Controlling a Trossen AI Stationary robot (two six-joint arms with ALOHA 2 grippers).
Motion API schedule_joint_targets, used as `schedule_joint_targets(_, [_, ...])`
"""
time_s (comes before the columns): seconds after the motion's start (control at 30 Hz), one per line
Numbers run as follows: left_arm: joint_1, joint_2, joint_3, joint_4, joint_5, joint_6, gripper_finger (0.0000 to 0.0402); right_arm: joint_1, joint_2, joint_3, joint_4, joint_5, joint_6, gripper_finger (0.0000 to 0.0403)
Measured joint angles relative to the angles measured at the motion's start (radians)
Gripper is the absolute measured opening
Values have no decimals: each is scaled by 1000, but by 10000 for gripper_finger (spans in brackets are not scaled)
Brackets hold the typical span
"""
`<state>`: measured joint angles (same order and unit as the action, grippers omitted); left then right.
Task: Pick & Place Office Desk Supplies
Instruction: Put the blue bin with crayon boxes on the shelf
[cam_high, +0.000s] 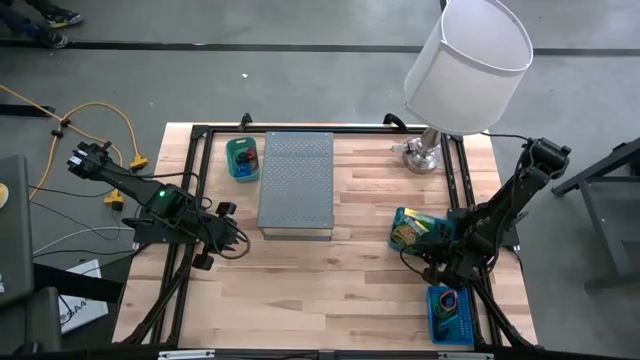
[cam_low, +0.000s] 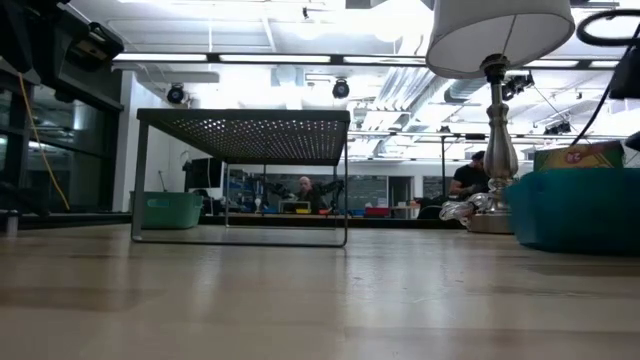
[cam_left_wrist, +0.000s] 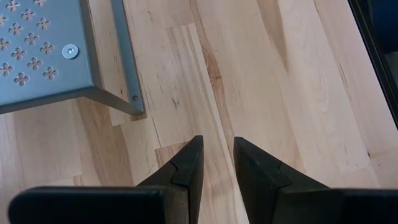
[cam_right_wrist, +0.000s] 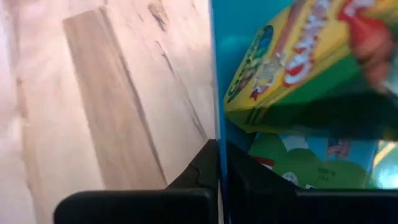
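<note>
No text can be read for sure anywhere. The yellow-green packet in the blue bin has big red-and-white print and a round badge w/ lettering, but the letters are too blurred in the right wrist view. Same packet in the low view shows a small red mark, not legible. White sheet on the floor left of the table has dark print, too small to make out.
</note>
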<state>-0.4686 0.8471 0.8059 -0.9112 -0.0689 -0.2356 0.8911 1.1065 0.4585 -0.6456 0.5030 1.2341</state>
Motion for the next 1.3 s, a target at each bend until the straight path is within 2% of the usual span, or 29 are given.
schedule_joint_targets(0.27, [0,0,0,0,0,0,83,-118,0,156,-91,-51,-224,3])
schedule_joint_targets(0.6, [0,0,0,0,0,0,83,-236,4,324,-119,-46,-503,3])
schedule_joint_targets(1.03, [0,0,0,0,0,0,83,-316,239,646,-279,-41,-739,3])
schedule_joint_targets(1.3, [0,0,0,0,0,0,83,-414,308,827,-293,-49,-900,3])
